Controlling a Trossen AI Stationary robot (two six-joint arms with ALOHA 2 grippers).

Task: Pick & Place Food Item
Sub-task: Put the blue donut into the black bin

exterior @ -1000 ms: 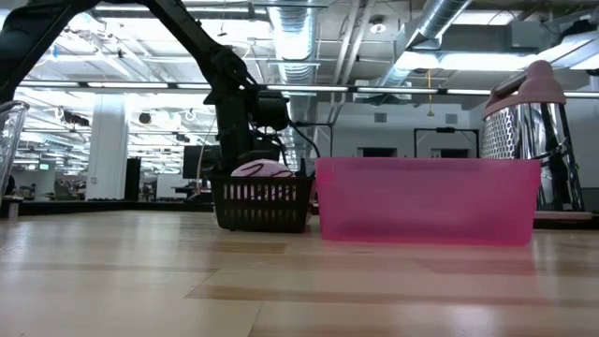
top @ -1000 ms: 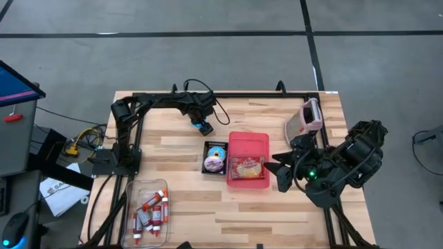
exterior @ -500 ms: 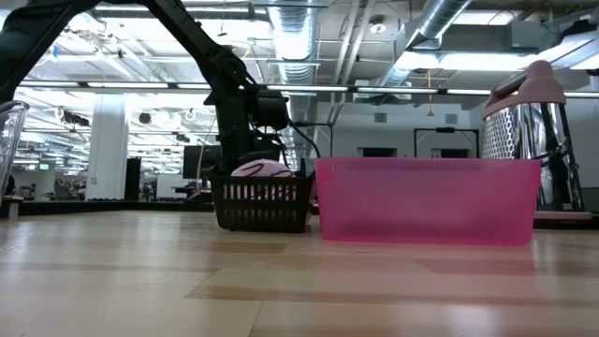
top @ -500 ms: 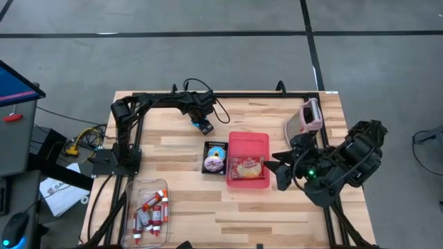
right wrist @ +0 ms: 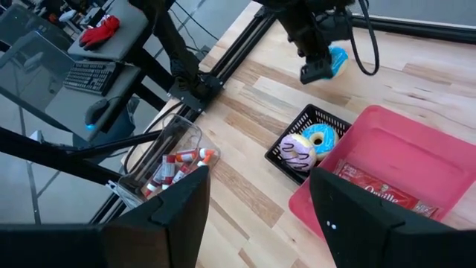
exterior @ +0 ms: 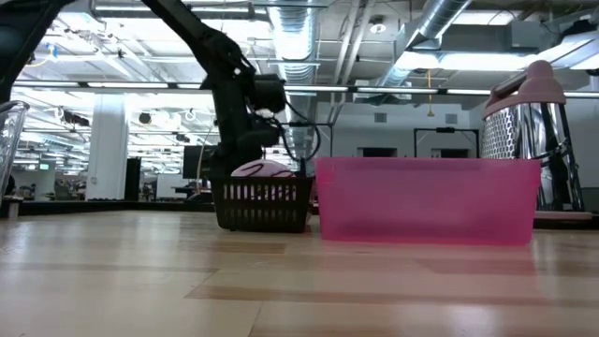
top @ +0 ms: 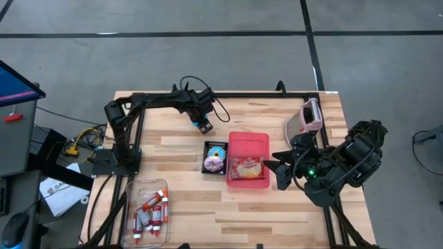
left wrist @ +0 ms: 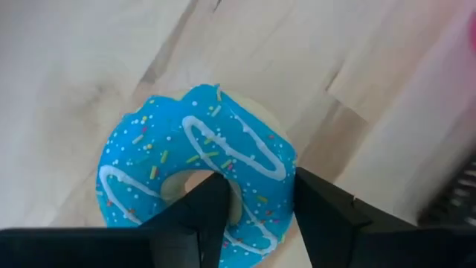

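Your tabletop is pale wood planks. Directly on it you have a black basket touching a pink bin at the middle, a clear tub of small tubes near the front left, and a metal grater at the far right.

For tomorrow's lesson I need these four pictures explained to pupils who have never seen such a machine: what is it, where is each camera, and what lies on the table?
These are two dark robot arms at a wooden table. One camera looks straight down, one sits at table height, and one rides on each wrist. The left gripper has its fingers around a blue doughnut, one finger in its hole. The right gripper waits open beside a pink tub that holds a snack packet. Next to the tub is a small black basket with two more doughnuts. A clear box of small bottles and a metal grater are also there.
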